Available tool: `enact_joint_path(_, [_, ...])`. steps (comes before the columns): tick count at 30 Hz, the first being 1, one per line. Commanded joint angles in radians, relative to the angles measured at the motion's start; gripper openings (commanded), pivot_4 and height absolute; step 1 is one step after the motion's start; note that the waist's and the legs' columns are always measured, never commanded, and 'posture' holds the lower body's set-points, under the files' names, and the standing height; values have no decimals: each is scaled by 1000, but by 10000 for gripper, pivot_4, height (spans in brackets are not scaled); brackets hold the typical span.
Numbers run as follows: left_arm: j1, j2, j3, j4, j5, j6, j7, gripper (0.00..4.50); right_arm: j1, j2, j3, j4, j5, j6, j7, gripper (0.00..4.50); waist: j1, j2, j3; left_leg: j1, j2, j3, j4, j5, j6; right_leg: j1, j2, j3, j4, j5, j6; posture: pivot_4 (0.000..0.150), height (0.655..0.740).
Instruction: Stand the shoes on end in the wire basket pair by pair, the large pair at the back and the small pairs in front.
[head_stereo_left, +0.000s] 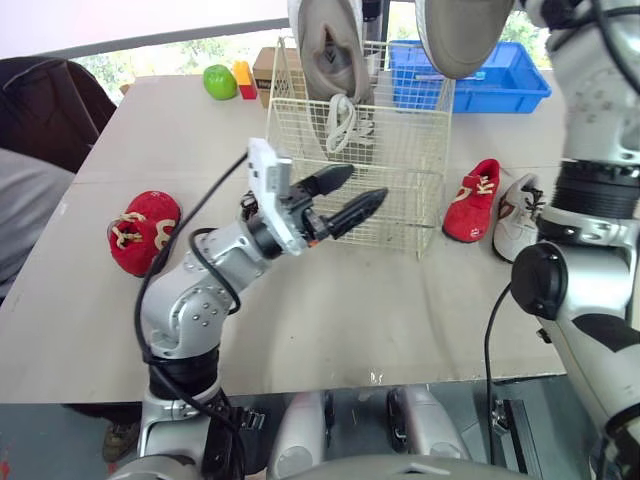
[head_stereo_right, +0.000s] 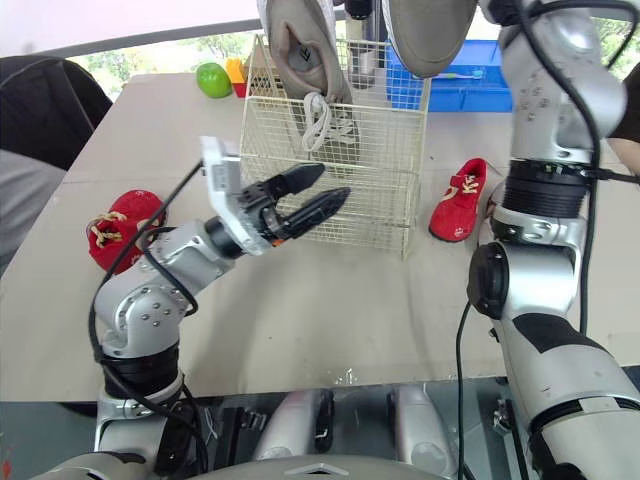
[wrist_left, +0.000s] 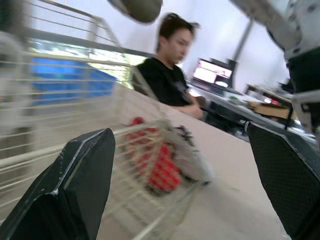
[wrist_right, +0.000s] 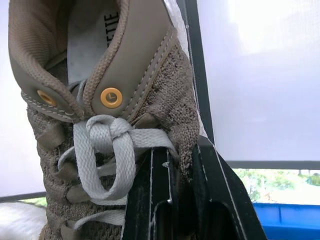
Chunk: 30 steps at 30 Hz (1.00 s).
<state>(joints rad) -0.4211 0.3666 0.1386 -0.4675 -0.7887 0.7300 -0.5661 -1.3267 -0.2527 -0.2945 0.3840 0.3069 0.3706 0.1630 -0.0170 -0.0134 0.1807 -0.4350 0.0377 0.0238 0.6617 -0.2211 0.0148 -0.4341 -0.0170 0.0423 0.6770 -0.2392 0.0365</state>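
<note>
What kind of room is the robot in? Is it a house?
Probably a lab or office, not a house: a person is near a computer monitor, and a blue crate sits on the worktable.

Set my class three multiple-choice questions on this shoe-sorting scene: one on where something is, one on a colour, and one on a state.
1. Where is the grey shoe that the right end effector grips?
A. Lying flat on the table
B. Held in the air by the top of the wire basket
C. Inside a crate

2. What colour is the crate beyond the basket?
A. Red
B. Blue
C. Yellow

3. What state is the left end effector in?
A. Open and empty
B. Shut on a red shoe
C. Shut on a basket wire

Answers:
1 B: the shoe is raised clear of the table, with its sole facing the head camera.
2 B: the crate's walls are blue.
3 A: its two fingers are spread apart in front of the basket, with nothing between them.
</note>
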Motion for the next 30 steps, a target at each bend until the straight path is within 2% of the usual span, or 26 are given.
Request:
enact_joint_path(1, [6, 33, 46, -51, 3, -57, -1, 45000, -22, 39, 45, 109, -74, -285, -1, 311, 1, 0, 0, 0, 0, 0, 0, 0, 0, 0, 0, 0, -1, 0, 0, 1500, 7400])
enact_joint_path(6, [34, 57, 72, -53, 12, -95, 15, 45000, 90, 102, 119, 261, -163, -511, -8, 311, 1, -2, -1, 1, 0, 0, -2, 0, 0, 1, 0, -1, -1, 0, 0, 1500, 7400])
enact_joint_path(11, [67, 74, 78, -61, 15, -118, 21, 45000, 205, 151, 158, 227, -189, -534, -28, 311, 1, -7, -4, 6, 1, -2, -2, 0, 0, 5, 1, -3, 1, 0, -1, 1500, 7400])
enact_joint_path(16, [100, 98, 92, -36, 29, -157, 7, 45000, 387, 217, 171, -113, -124, -320, -78, 311, 0, -7, -4, 4, 1, -3, 0, 1, -1, 4, 0, -2, 1, 0, -1, 1500, 7400])
enact_joint_path(21, [110, 100, 81, -35, 28, -172, 2, 45000, 457, 212, 168, -213, -113, -203, -89, 311, 2, -7, -4, 4, 1, -3, -1, 1, -1, 3, 0, -4, 1, 0, -1, 1500, 7400])
enact_joint_path(24, [117, 103, 83, -32, 27, -178, -7, 45000, 492, 216, 142, -271, -57, -139, -78, 311, 2, -7, -4, 4, 1, -3, -2, 1, -1, 3, 0, -4, 1, 0, -1, 1500, 7400])
enact_joint_path(25, [117, 103, 82, -32, 27, -179, -7, 45000, 507, 211, 137, -290, -44, -121, -71, 7241, 3, -7, -4, 4, 1, -3, -2, 1, -1, 3, 0, -5, 1, 0, -1, 1500, 7400])
enact_joint_path(26, [118, 103, 81, -33, 26, -179, -6, 45000, 521, 204, 136, -308, -38, -109, -67, 9912, 3, -7, -4, 4, 1, -3, -2, 1, -1, 4, 0, -5, 1, 0, -1, 1500, 7400])
enact_joint_path(29, [119, 104, 84, -28, 24, -177, -2, 45000, 573, 161, 139, -386, -23, -53, -41, 23571, 4, -7, -4, 4, 1, -3, -2, 1, -1, 4, 0, -5, 1, 0, -1, 1500, 7400])
enact_joint_path(30, [119, 106, 87, -24, 25, -177, -2, 45000, 588, 144, 142, -412, -18, -33, -29, 29501, 5, -7, -4, 4, 1, -3, -1, 1, -1, 4, 0, -5, 1, 0, -1, 1500, 7400])
